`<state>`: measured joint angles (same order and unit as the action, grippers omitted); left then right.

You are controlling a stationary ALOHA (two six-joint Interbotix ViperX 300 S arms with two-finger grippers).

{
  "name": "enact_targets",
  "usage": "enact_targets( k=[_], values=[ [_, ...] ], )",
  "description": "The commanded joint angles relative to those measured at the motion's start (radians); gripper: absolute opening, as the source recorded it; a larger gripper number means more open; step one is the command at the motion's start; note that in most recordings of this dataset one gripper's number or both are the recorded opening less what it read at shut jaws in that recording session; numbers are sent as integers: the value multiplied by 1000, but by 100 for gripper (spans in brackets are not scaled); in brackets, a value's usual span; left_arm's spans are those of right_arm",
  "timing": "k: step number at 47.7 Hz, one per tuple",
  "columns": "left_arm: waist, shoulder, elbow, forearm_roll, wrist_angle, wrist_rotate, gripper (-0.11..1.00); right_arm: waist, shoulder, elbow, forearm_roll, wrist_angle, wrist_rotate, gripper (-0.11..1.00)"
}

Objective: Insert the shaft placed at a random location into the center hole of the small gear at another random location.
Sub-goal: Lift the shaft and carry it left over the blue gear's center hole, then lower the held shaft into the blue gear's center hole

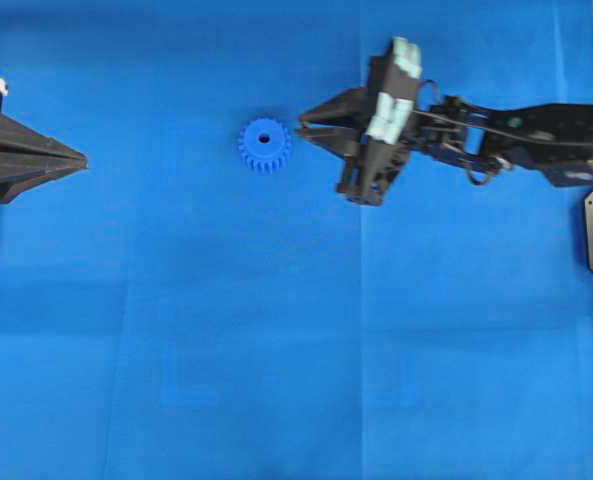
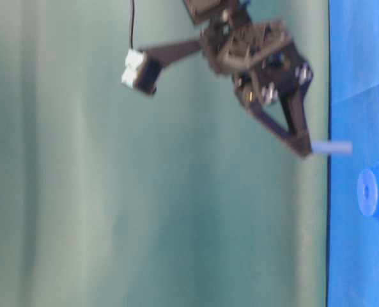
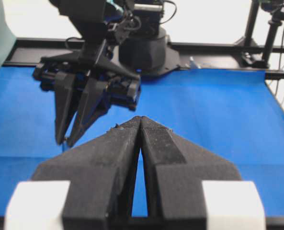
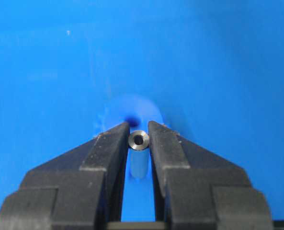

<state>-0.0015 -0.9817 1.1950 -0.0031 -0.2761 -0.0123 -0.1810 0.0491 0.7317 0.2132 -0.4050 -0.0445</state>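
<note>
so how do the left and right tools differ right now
The right tool is shut on the shaft, while the left tool is shut on nothing. The right tool reaches out beside the small gear; the left tool sits at the table's left edge, far from the gear. Both have black, tapered fingers.

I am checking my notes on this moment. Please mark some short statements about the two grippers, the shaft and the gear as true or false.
1. The right gripper holds the shaft. True.
2. The shaft already sits in the center hole. False: it is held above the cloth, beside the small gear.
3. The left gripper is shut and empty. True.
4. The gear lies under the left gripper. False: it lies near the right gripper's tips.
</note>
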Motion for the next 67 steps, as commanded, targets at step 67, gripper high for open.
enact_targets(
  k=[67],
  values=[
    [-3, -23, -9, 2, 34, -2, 0, -11, 156, -156, -17, -6, 2, 3]
  ],
)
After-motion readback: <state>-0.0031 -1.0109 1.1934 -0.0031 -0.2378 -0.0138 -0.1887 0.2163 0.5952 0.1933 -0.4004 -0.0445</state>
